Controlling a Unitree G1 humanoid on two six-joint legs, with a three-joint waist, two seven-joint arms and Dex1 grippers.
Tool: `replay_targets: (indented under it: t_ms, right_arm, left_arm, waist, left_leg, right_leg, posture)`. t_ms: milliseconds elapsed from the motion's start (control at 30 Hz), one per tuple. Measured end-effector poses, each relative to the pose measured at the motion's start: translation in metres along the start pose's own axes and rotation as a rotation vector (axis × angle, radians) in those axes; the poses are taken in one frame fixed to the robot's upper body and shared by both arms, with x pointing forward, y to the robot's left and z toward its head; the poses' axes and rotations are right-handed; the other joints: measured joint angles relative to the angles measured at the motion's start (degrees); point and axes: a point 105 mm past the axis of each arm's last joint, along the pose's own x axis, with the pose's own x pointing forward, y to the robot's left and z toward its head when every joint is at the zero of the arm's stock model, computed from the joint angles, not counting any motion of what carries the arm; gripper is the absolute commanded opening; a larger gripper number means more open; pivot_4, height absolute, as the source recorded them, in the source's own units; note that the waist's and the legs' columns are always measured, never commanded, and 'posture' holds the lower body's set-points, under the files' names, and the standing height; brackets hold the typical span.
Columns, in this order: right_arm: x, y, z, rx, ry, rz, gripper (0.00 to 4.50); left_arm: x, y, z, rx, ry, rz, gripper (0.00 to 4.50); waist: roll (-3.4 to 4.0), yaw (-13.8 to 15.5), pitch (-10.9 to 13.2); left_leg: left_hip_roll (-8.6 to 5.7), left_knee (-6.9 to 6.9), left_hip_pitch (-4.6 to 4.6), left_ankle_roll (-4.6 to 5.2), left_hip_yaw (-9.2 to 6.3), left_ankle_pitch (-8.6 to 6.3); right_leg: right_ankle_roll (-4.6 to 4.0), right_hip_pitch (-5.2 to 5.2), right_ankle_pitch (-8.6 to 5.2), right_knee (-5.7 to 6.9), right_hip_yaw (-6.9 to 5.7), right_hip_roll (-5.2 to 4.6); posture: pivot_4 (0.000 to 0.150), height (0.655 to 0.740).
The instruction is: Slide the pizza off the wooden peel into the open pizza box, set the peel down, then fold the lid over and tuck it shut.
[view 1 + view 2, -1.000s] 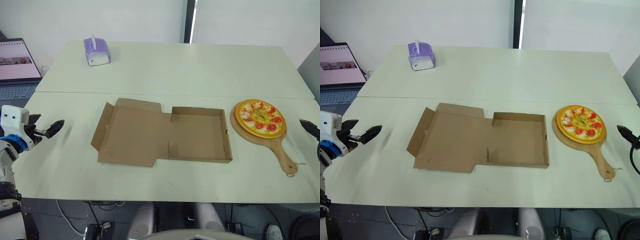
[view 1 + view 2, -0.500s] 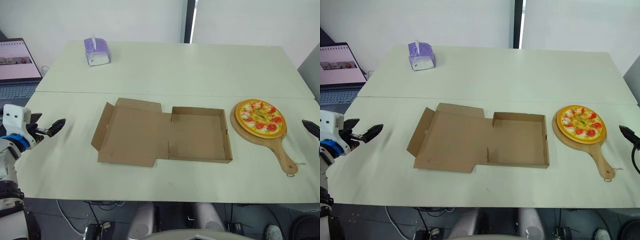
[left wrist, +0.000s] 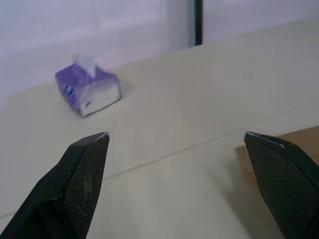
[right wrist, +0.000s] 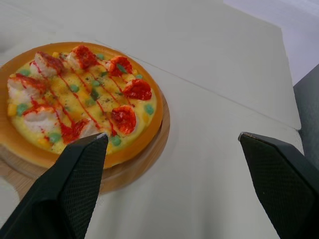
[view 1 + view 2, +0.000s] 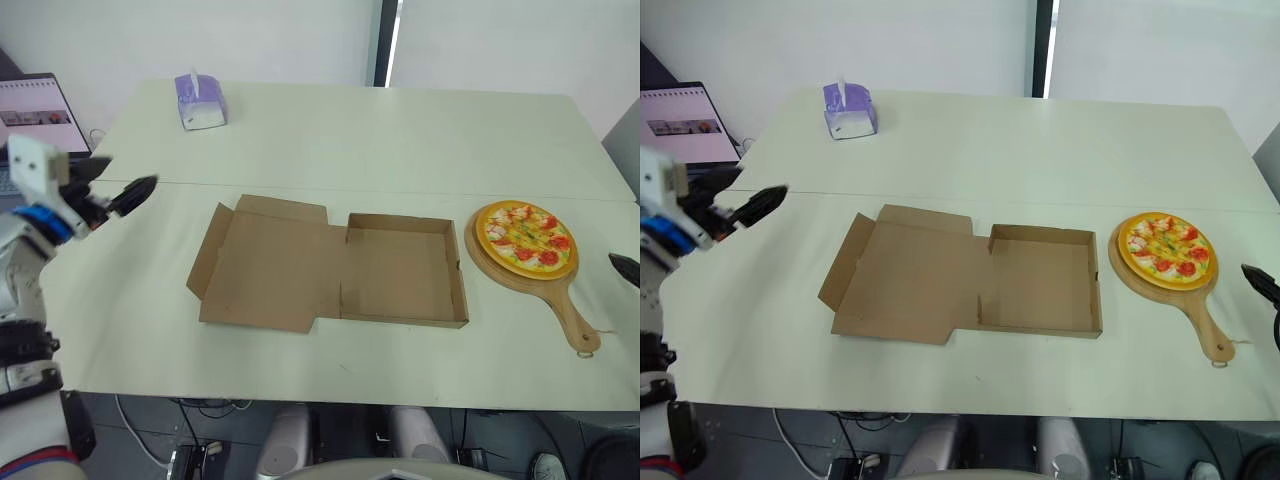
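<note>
Wooden peel (image 5: 566,305) lies handle toward lower right, near right gripper (image 4: 173,135); left gripper (image 3: 176,134) well apart; fingers (image 4: 75,184) of both released.

Left hand (image 3: 175,135), right hand (image 4: 173,135): spread wide.

Yellow pizza (image 5: 525,237) dotted red and green, tan wooden peel (image 5: 573,318), brown cardboard box (image 5: 400,268), purple tissue box (image 5: 200,102), pale-green desk (image 5: 400,130)
</note>
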Motion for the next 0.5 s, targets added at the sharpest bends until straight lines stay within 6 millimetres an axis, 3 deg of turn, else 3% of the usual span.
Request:
replay_targets:
  t_ms: [67, 133, 167, 200, 267, 400, 500]
  right_arm:
    - [-0.004, 0.011, -0.004, 0.021, 0.013, 0.033, 4.50]
    - [-0.007, 0.026, -0.011, 0.032, 0.041, 0.076, 4.50]
    - [-0.008, 0.036, -0.013, 0.038, 0.052, 0.101, 4.50]
    - [-0.007, 0.044, -0.012, 0.042, 0.050, 0.122, 4.50]
    - [-0.007, 0.054, -0.012, 0.034, 0.069, 0.151, 4.50]
    - [-0.008, 0.066, -0.029, 0.043, 0.153, 0.175, 4.50]
    - [-0.005, 0.070, -0.036, 0.031, 0.187, 0.178, 4.50]
  left_arm:
    - [0.022, -0.033, 0.018, 0.006, -0.042, -0.157, 4.48]
    - [0.046, -0.083, 0.036, 0.014, -0.091, -0.361, 4.48]
    - [0.057, -0.120, 0.048, 0.001, -0.130, -0.502, 4.48]
    - [0.061, -0.150, 0.056, -0.007, -0.156, -0.616, 4.48]
    - [0.060, -0.190, 0.066, 0.002, -0.173, -0.769, 4.48]
    - [0.048, -0.242, 0.068, 0.035, -0.169, -0.991, 4.48]
    - [0.042, -0.258, 0.065, 0.065, -0.150, -1.076, 4.48]
  waist:
    - [-0.01, 0.0, 0.0]
    - [-0.02, 0.3, 0.0]
    - [-0.02, 0.5, 0.0]
    - [-0.02, 0.5, 0.0]
    - [-0.01, -0.2, 0.0]
    - [-0.01, -1.1, 0.0]
    - [0.00, -1.0, 0.0]
  left_leg:
    - [-0.01, 0.01, 0.02, 0.00, -0.01, 0.00]
    - [-0.03, 0.02, 0.03, 0.00, -0.05, 0.00]
    - [-0.07, 0.04, 0.02, -0.01, -0.02, 0.00]
    - [-0.07, 0.06, 0.02, -0.02, 0.00, 0.01]
    - [-0.05, 0.03, 0.05, -0.15, 0.07, 0.08]
    - [0.07, -0.06, 0.13, -0.23, 0.19, 0.13]
    - [0.05, -0.06, 0.16, -0.21, 0.24, 0.13]
  right_leg:
    - [0.02, 0.05, -0.01, 0.00, 0.00, 0.01]
    - [0.08, 0.14, -0.04, -0.02, 0.00, 0.01]
    - [0.13, 0.15, -0.04, -0.03, 0.06, 0.00]
    - [0.15, 0.15, -0.05, -0.02, 0.08, 0.00]
    - [0.16, 0.13, -0.07, 0.01, 0.17, 0.05]
    - [0.13, 0.17, -0.11, 0.05, 0.42, 0.32]
    - [0.43, 0.19, -0.30, 0.06, 0.55, 0.43]
  posture:
    - [0.150, 0.7400]
    - [0.150, 0.7400]
    - [0.150, 0.7400]
    - [0.150, 0.7400]
    - [0.150, 0.7400]
    - [0.150, 0.7400]
    - [0.150, 0.7400]
